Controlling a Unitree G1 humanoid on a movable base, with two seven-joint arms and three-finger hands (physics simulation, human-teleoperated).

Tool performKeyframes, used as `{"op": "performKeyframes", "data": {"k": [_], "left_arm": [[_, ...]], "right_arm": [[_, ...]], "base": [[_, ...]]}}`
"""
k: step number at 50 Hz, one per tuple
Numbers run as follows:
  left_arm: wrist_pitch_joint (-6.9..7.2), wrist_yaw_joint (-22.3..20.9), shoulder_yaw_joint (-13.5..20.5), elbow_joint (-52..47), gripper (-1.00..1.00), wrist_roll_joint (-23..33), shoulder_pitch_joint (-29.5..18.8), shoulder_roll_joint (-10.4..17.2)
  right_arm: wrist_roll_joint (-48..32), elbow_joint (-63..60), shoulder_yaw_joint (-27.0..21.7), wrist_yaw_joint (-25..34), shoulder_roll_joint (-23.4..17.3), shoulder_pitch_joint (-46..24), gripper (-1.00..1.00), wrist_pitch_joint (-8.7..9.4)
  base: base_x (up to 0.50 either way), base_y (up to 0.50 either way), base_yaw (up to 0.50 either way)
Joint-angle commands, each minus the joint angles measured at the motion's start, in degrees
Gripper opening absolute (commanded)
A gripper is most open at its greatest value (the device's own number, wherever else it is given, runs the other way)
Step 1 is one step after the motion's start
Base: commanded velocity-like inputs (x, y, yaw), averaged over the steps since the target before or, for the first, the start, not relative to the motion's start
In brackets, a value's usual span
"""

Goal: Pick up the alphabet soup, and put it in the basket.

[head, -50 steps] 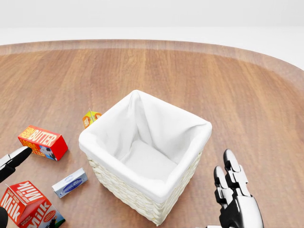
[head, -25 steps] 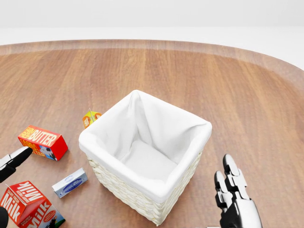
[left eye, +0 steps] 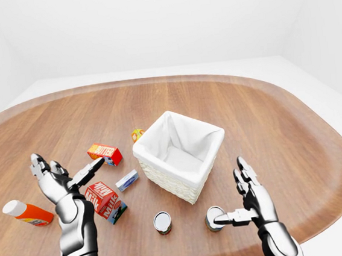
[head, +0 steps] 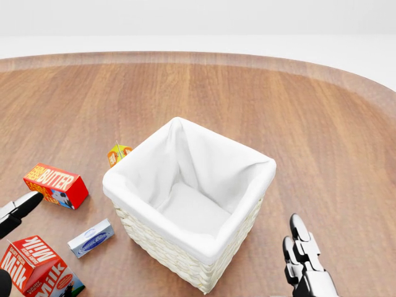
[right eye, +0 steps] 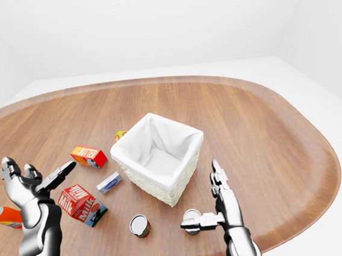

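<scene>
The white-lined wicker basket (left eye: 179,154) stands mid-table. Below it in the left-eye view are two small cans, one at the left (left eye: 162,222) and one at the right (left eye: 214,219); their labels are too small to read, so I cannot tell which is the alphabet soup. My right hand (left eye: 238,197) is open just right of the right can, its thumb reaching to the can's side and its fingers pointing up. In the head view only its fingertips (head: 300,250) show, at the bottom edge. My left hand (left eye: 69,171) is open, raised at the left over the boxes.
A red butter box (left eye: 105,153), a milk carton (left eye: 105,199), a small blue-and-white box (left eye: 127,180) and a small orange carton (left eye: 137,133) lie left of the basket. An orange bottle with a white cap (left eye: 26,212) lies far left. The table's rounded edge (left eye: 324,210) runs close behind my right hand.
My right hand has sunk lower in the head view, so that only its fingertips show. The basket, the boxes and my left hand have not moved.
</scene>
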Motion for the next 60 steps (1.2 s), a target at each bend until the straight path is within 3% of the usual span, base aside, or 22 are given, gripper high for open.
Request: {"op": "performKeyframes", "data": {"k": [1,24,37,60], "left_arm": [[0.00,-0.1,0.0,0.1,1.00,0.0,0.0,-0.1],[0.00,-0.2,0.1,-0.9,1.00,0.1,0.5,-0.3],[0.00,-0.4,0.1,-1.7,1.00,0.3,0.8,-0.4],[0.00,-0.6,-0.1,-0.4,1.00,0.4,0.4,-0.4]], "right_arm": [[-4.0,2.4,0.6,0.0,-0.1,0.3,1.00,-0.52],[-6.8,6.3,0.6,2.7,-1.0,0.6,1.00,-0.28],[-10.7,11.4,1.6,1.4,-1.0,-1.2,1.00,-1.74],[-13.5,21.6,1.1,-0.1,-0.9,-5.6,1.00,-1.52]], "base": [[0.00,0.00,0.00],[0.00,0.00,0.00],[0.00,0.00,0.00],[0.00,0.00,0.00]]}}
